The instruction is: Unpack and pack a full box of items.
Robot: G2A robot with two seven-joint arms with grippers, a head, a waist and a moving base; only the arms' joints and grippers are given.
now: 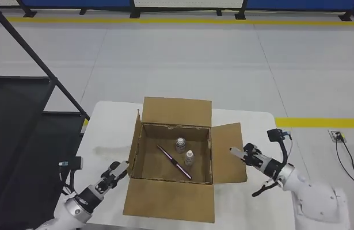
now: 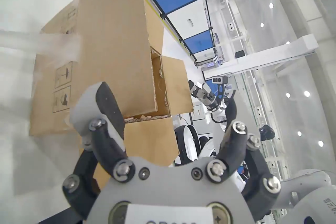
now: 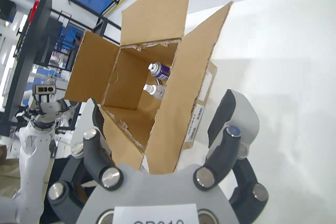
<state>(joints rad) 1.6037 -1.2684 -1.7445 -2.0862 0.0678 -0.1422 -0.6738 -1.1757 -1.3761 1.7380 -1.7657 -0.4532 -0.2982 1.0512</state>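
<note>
The box (image 1: pixel 168 198) sits between the left gripper (image 1: pixel 117 170) and right gripper (image 1: pixel 238 152), both spread apart, seemingly just off its flaps.

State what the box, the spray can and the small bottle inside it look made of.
Box: brown corrugated cardboard, matte; torn flap edges show fluting. Purple-labelled can: likely metal, glossy body, white plastic-looking nozzle. Smaller bottle: probably plastic, pale and smooth; hard to tell.

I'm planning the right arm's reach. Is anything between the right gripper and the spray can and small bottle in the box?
Yes. The raised side flap of the box stands between the right gripper and the spray can and small bottle, partly hiding them in the wrist view. From above, the opening looks unobstructed.
</note>
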